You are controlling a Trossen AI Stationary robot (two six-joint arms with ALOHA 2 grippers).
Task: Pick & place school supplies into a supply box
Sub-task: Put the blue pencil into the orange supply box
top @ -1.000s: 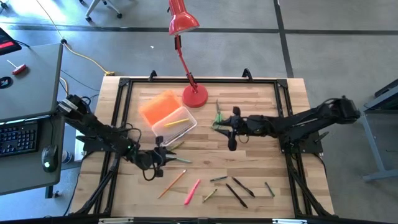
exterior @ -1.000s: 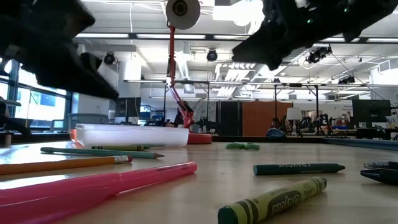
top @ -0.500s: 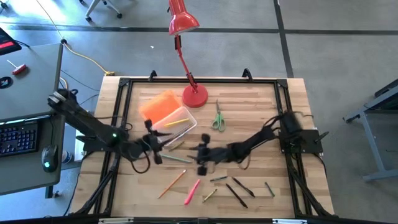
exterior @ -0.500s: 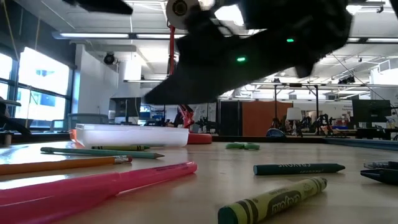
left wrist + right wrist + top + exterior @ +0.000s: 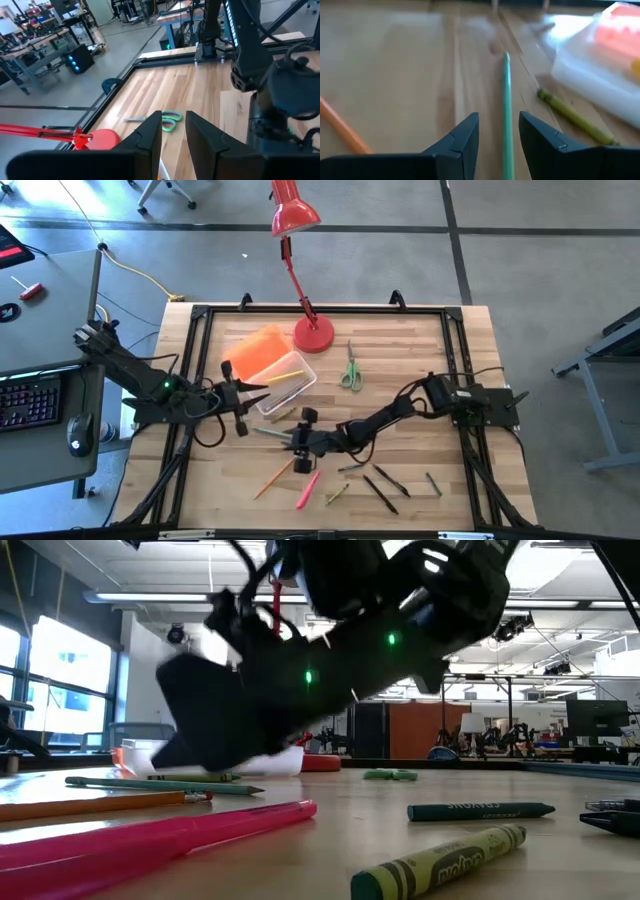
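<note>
You see a pale striped wood table. Red lamp with a red round base. Clear box, orange lid beside it, a yellow pencil inside. Green-handled scissors. Green pencil, olive crayon, orange pencil, pink marker. Both arms black.

Bare wood lies open btwn scissors and table's right rail; red lamp base blocks far-centre edge; supply box and right arm crowd the middle; pens, crayons litter near edge.
</note>
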